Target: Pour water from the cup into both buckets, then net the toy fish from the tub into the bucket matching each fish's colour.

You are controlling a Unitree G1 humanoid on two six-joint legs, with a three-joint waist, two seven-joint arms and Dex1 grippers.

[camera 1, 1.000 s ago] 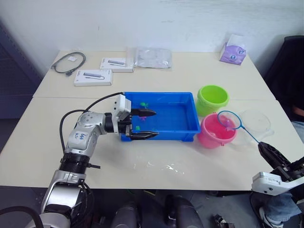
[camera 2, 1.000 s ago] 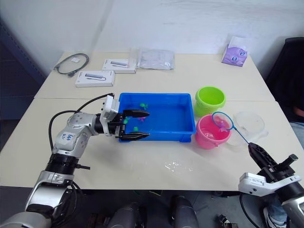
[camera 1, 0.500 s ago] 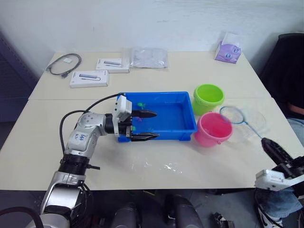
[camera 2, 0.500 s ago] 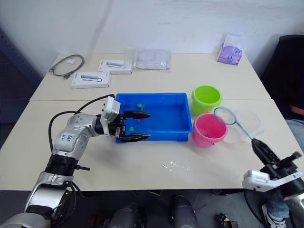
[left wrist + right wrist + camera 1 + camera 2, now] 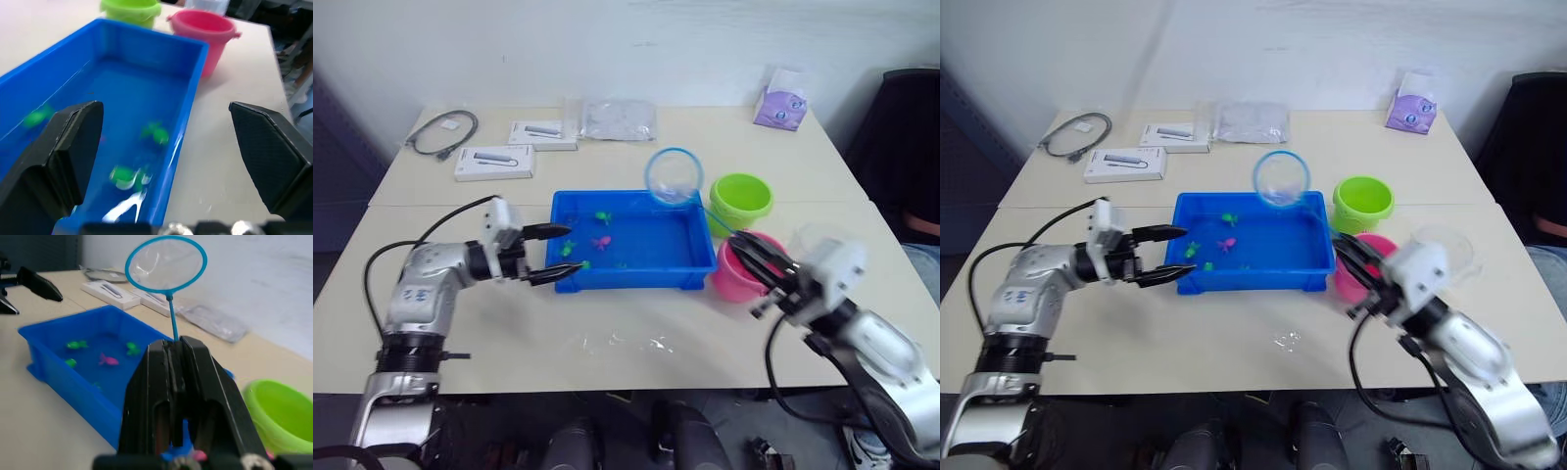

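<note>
**Net raised over the tub's far rim, left pincer spread at its near-left corner**

The right pincer [image 5: 177, 345] is pressed together on the handle of the net [image 5: 674, 176], pinching it so the light blue hoop stands up above the far rim of the tub [image 5: 636, 279], toward its right end. The hoop looks empty. The thin handle runs down from the hoop past the lime green bucket [image 5: 740, 197] to the pincer, which sits over the pink bucket [image 5: 732, 277] and hides much of it.

The tub lies in the middle of the desk [image 5: 607, 323], with the two buckets just beside its right end, green behind pink. Several toy fish [image 5: 602, 217] rest in the tub's left half: green ones and at least one pink one [image 5: 600, 243]. The clear cup [image 5: 1449, 247] sits beyond the pink bucket, largely hidden by the right arm.

The left pincer [image 5: 551, 254] is spread wide and empty, one finger above the tub's left wall and the other by its near-left corner, touching nothing clearly.

Along the back of the desk lie a grey coiled cable [image 5: 440, 130], two white boxes [image 5: 492, 162], a clear plastic bag [image 5: 619, 117] and a purple tissue pack [image 5: 779, 103], all well apart from the tub. A small wet patch [image 5: 651, 343] shines on the desk in front of the tub
</note>
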